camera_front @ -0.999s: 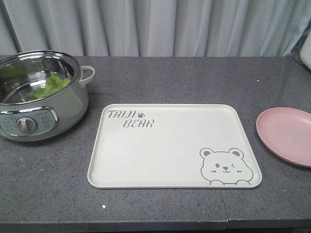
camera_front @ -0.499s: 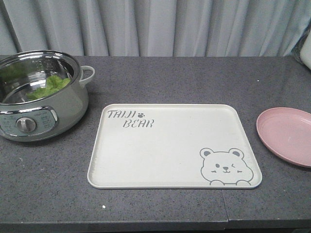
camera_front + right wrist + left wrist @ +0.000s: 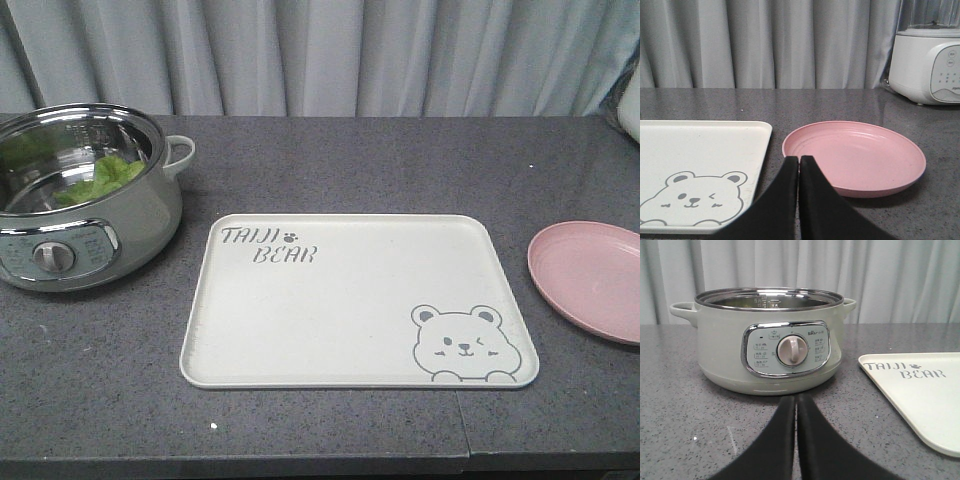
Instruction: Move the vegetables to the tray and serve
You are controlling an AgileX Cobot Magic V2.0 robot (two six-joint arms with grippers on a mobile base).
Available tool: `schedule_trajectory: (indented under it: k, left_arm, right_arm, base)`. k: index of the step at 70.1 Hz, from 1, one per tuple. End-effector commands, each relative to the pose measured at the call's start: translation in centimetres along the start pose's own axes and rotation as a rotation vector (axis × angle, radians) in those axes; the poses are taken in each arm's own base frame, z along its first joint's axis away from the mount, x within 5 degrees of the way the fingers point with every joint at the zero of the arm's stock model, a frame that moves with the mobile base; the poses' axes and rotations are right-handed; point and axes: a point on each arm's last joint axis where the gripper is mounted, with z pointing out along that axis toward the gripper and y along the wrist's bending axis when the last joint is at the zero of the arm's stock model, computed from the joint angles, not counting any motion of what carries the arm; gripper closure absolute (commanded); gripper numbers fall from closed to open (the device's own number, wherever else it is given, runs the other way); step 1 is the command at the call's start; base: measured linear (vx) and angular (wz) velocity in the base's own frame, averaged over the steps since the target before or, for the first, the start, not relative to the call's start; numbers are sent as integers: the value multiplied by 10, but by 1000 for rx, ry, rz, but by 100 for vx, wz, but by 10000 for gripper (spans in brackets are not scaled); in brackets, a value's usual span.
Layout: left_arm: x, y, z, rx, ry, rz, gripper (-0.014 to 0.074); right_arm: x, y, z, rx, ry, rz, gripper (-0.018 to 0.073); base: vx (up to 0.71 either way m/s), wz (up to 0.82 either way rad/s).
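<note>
Green frilly vegetables [image 3: 100, 178] lie inside the steel-lined electric pot [image 3: 85, 215] at the table's left. The cream tray [image 3: 350, 300] with "TAIJI BEAR" lettering and a winking bear lies flat in the middle, with nothing on it. My left gripper [image 3: 796, 399] is shut and holds nothing; it is held above table height, back from the pot [image 3: 770, 340], with a tray corner [image 3: 920, 390] to its right. My right gripper [image 3: 799, 160] is shut and holds nothing, pointing from farther back toward the gap between the tray's right edge [image 3: 715, 160] and the pink plate [image 3: 855, 155]. Neither gripper appears in the front view.
A round pink plate [image 3: 590, 280] lies at the right of the tray. A white blender base [image 3: 927, 60] stands at the far right. Grey curtains hang behind the dark speckled table [image 3: 350, 160]. The table's front edge [image 3: 300, 462] runs near the bottom.
</note>
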Motion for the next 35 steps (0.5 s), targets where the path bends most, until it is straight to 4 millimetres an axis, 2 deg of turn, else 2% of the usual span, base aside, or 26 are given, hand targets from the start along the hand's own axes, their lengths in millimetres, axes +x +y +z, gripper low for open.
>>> schedule_trajectory:
  k: [1, 9, 15, 21, 26, 35]
  left_arm:
    - [1, 0, 0, 3, -65, -10, 602]
    - [-1, 0, 0, 4, -79, -10, 602]
    - [-18, -1, -3, 8, -142, -12, 602]
    - [-49, -3, -11, 14, -226, -11, 602]
    - [-81, -5, -20, 18, -288, -5, 602]
    - [-127, -8, -24, 15, -240, 10, 602]
  right_arm:
    - [-2, 0, 0, 7, -70, -16, 565]
    - [-4, 0, 0, 6, -82, -16, 565]
    - [-11, 0, -1, 6, -119, 1, 565]
    - [-32, 0, -4, 6, -159, 4, 565]
    - [-58, 0, -6, 6, -175, -1, 565]
    - [-102, 0, -1, 8, -105, -12, 565]
  base:
    - [0, 0]
    - [0, 0]
    - [0, 0]
    - [0, 0]
    - [0, 0]
    - [0, 0]
